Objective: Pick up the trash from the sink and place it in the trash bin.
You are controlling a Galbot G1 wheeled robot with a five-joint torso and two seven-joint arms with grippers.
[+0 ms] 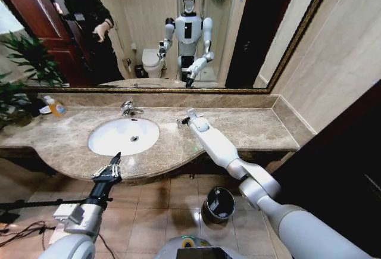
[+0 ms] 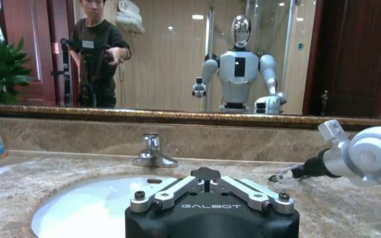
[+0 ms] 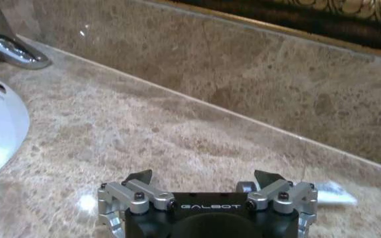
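The white oval sink [image 1: 113,143] is set in the beige marble countertop [image 1: 250,129], and its basin [image 2: 91,210] shows just the drain. My right gripper [image 1: 181,121] sits low over the counter to the right of the sink, open [image 3: 204,177], with nothing between its black fingertips [image 3: 139,176]. A small white tube of trash [image 3: 335,194] lies on the marble just outside one finger. From the left wrist view the right gripper [image 2: 285,175] shows beside a pale scrap. My left gripper [image 1: 113,165] hovers at the counter's front edge before the sink, shut. The dark trash bin [image 1: 219,203] stands on the floor below the counter.
A chrome faucet [image 1: 130,109] stands behind the basin and an orange soap bottle [image 1: 55,106] stands at the far left beside a plant [image 1: 18,74]. The backsplash [image 3: 257,74] and mirror [image 1: 178,27] close off the back. A side wall [image 1: 333,62] bounds the right end.
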